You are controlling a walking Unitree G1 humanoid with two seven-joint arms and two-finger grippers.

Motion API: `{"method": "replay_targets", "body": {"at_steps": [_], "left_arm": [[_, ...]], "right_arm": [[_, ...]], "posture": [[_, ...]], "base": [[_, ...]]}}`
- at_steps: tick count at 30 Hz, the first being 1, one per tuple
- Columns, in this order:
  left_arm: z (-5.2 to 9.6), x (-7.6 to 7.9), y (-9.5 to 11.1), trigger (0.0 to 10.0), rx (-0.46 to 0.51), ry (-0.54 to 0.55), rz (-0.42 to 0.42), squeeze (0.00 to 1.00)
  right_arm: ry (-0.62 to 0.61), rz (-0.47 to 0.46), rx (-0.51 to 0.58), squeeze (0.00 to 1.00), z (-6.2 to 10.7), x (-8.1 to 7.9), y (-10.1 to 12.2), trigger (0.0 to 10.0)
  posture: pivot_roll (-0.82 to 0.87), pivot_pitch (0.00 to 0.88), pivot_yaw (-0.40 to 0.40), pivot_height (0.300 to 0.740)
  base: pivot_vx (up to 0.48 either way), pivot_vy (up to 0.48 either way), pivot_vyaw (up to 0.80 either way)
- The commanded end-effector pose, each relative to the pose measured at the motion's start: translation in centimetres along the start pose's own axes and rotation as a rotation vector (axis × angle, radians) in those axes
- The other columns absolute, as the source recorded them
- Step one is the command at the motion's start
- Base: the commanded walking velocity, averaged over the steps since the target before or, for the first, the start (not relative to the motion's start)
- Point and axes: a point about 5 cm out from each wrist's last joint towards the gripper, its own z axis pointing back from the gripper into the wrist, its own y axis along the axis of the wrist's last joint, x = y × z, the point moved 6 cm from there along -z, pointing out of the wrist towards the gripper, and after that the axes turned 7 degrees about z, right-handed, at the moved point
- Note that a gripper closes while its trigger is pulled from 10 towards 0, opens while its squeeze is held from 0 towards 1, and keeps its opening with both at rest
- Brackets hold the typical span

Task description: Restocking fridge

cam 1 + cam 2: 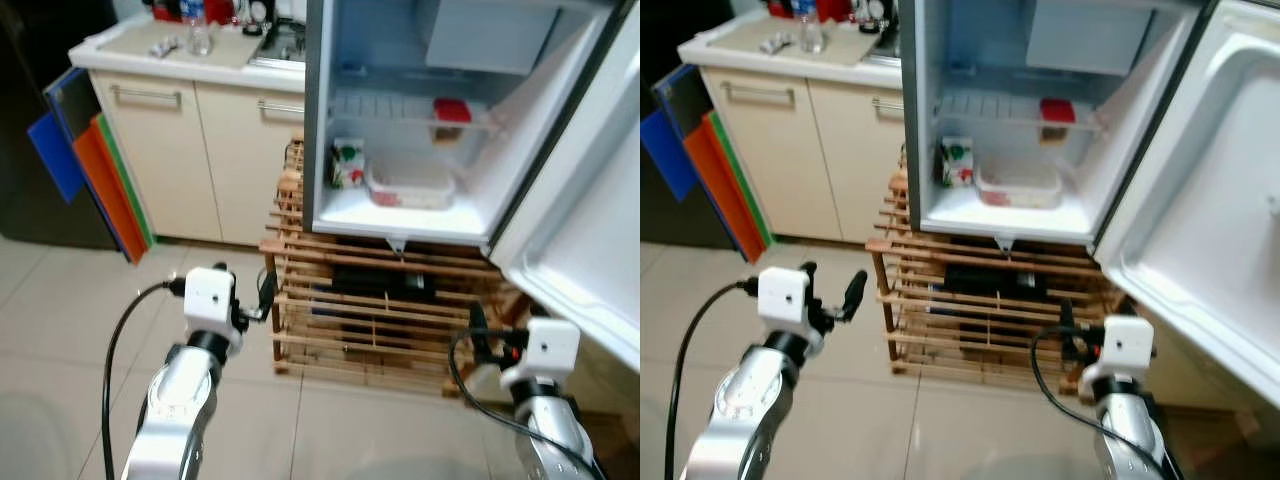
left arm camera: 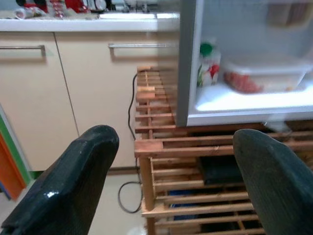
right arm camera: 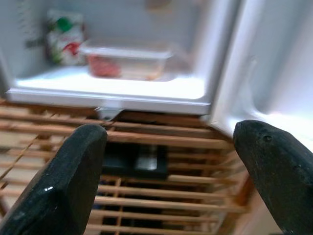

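Observation:
The small fridge (image 1: 318,120) stands open on a slatted wooden rack (image 1: 370,330), its door (image 1: 590,230) swung out to the right. On its bottom shelf a carton with a green cap (image 1: 347,163) stands beside a clear lidded container (image 1: 411,184) of red food. A red-topped item (image 1: 451,112) sits on the wire shelf above. My left gripper (image 1: 832,283) hangs open and empty, low, left of the rack. My right gripper (image 3: 168,161) is open and empty too, low before the rack's right end, below the door.
A black object (image 1: 385,283) lies inside the rack under the fridge. Cream cabinets (image 1: 200,150) with a cluttered countertop stand to the left. Blue, orange and green boards (image 1: 90,170) lean at the cabinet's end. A cable (image 2: 128,196) runs down beside the rack. Tiled floor lies in front.

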Motion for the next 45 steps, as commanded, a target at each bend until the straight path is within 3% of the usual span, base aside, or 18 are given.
{"method": "replay_targets", "body": {"at_steps": [1,7,21,45], "left_arm": [[-0.2,0.9,0.6,10.0,0.020,-0.034,-0.007,0.00],[-0.7,0.8,1.0,10.0,0.022,-0.026,-0.023,0.00],[-1.3,1.4,1.3,10.0,0.029,-0.057,-0.030,0.00],[-1.8,1.6,1.2,10.0,0.026,-0.066,-0.033,0.00]], "right_arm": [[-0.016,0.012,-0.005,0.00,0.1,0.9,-0.2,10.0],[0.005,0.013,-0.007,0.00,-0.7,0.2,-0.3,10.0],[0.005,0.024,0.008,0.00,-1.4,0.2,0.1,10.0],[0.021,0.049,0.022,0.00,-1.3,-0.4,1.1,10.0]], "posture": [[-0.02,0.000,-0.028,0.740],[-0.01,0.000,-0.033,0.740],[-0.02,0.000,-0.031,0.740],[-0.03,0.000,-0.037,0.740]], "base": [[0.000,0.000,0.00],[0.000,0.000,0.00],[-0.057,0.000,0.00],[-0.035,-0.034,0.00]]}}
